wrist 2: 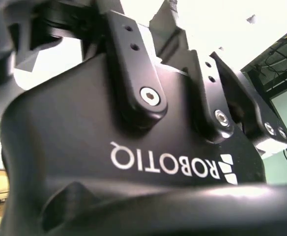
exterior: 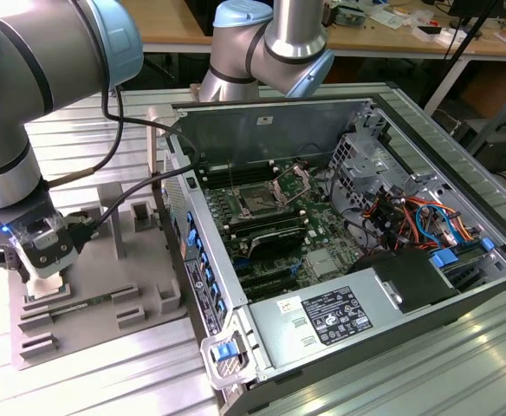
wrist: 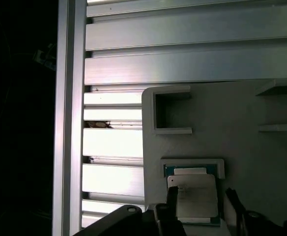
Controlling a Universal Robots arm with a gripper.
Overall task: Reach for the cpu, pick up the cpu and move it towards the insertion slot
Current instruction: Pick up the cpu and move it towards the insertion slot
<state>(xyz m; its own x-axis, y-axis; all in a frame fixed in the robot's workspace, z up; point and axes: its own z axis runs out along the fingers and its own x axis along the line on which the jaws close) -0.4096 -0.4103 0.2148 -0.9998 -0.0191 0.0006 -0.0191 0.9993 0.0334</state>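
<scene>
Hovering above the grey fixture [wrist: 232, 128], our gripper [wrist: 200, 192] holds nothing, its fingers [wrist: 173, 199] parted either side of the cpu [wrist: 195, 204] seated there. We see the insertion slot [exterior: 257, 201] well apart.

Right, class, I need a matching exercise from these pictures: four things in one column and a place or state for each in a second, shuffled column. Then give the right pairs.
Things:
1. cpu
2. insertion slot
3. tool
4. grey fixture

Places or states:
A. inside the open computer case
B. on the slatted metal table, beside the case
C. lying flat in a fixture recess
D. open, fingers apart, low over that recess

Pairs: 1-C, 2-A, 3-D, 4-B.
</scene>
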